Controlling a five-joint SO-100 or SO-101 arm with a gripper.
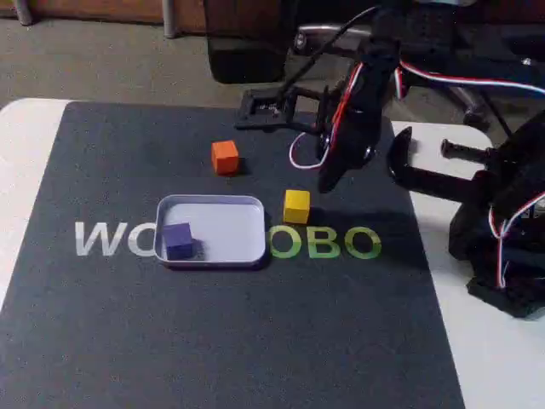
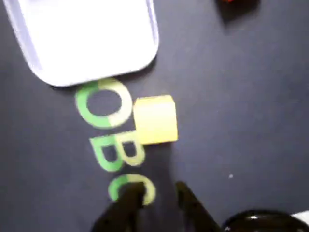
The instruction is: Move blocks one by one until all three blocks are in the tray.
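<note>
The pale tray (image 1: 243, 213) lies on the dark mat with the purple-blue block (image 1: 177, 240) inside it at its left end. The orange block (image 1: 225, 157) stands on the mat behind the tray. The yellow block (image 1: 296, 205) sits just right of the tray's far right corner. My gripper (image 1: 329, 181) hovers right of and behind the yellow block. In the wrist view the yellow block (image 2: 154, 120) lies ahead of my gripper (image 2: 157, 191), which is open with nothing between its fingers. The tray (image 2: 87, 43) is at the upper left there, and the orange block (image 2: 237, 3) peeks in at the top edge.
The dark mat (image 1: 255, 341) with green and white lettering covers a white table (image 1: 25, 145). A black clamp and the arm's base (image 1: 502, 221) stand at the right. A black bracket (image 1: 268, 109) on the arm hangs over the mat's far edge.
</note>
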